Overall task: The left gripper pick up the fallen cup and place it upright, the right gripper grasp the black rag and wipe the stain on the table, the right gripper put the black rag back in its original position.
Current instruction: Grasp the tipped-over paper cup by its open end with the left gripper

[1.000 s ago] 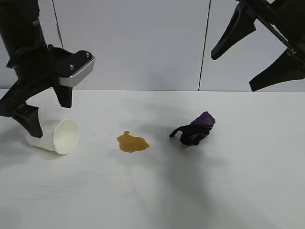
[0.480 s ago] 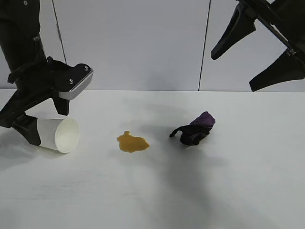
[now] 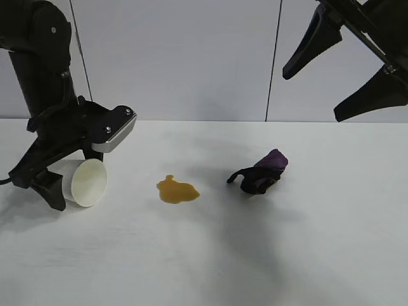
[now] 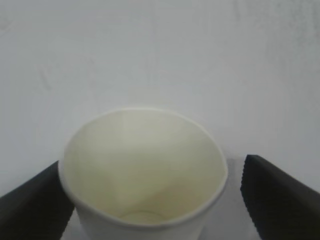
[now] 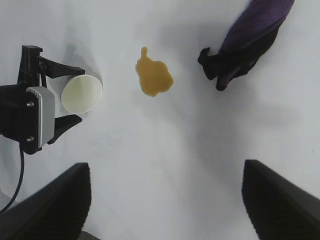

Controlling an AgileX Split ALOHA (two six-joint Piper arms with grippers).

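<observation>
The white cup lies on its side at the table's left, mouth toward the stain. My left gripper is down at table level and open, one finger on each side of the cup. In the left wrist view the cup fills the gap of that gripper; one finger touches its wall and the other finger stands a little off. The amber stain is mid-table and the black rag lies to its right. High above the rag, my right gripper hangs open and empty.
The right wrist view looks down from high up on the cup, the stain and the rag, with the right gripper over bare tabletop. A grey panelled wall stands behind the table.
My left gripper has come down and shifted right so its fingers straddle the cup, which has moved slightly rightward. The right arm, rag and stain have not moved.
</observation>
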